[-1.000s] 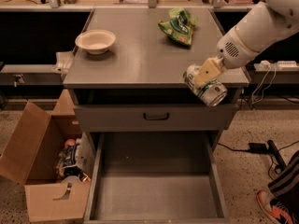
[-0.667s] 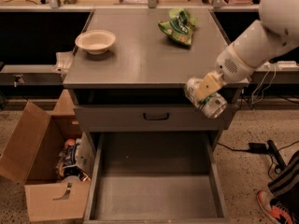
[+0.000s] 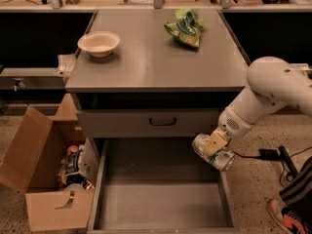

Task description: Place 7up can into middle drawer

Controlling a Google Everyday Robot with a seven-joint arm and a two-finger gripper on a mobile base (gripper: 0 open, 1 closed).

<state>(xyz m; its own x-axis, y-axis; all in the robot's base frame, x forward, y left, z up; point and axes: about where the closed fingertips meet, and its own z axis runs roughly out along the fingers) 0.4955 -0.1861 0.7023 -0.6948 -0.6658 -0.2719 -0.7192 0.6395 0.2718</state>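
Observation:
The 7up can (image 3: 210,153) is silvery with green marks and lies tilted on its side in my gripper (image 3: 215,146). The gripper is shut on the can and holds it above the right wall of the open middle drawer (image 3: 161,199), just below the closed drawer face. The white arm (image 3: 273,91) comes in from the right. The drawer's flat grey floor is bare.
A closed drawer face with a dark handle (image 3: 162,122) sits above. On the cabinet top are a white bowl (image 3: 99,43) and a green snack bag (image 3: 184,27). An open cardboard box (image 3: 46,179) stands on the floor at the left. Cables (image 3: 273,155) lie on the right.
The gripper has carried the can down from beside the cabinet top's right edge to the level of the open drawer's right wall. The arm has lowered with it.

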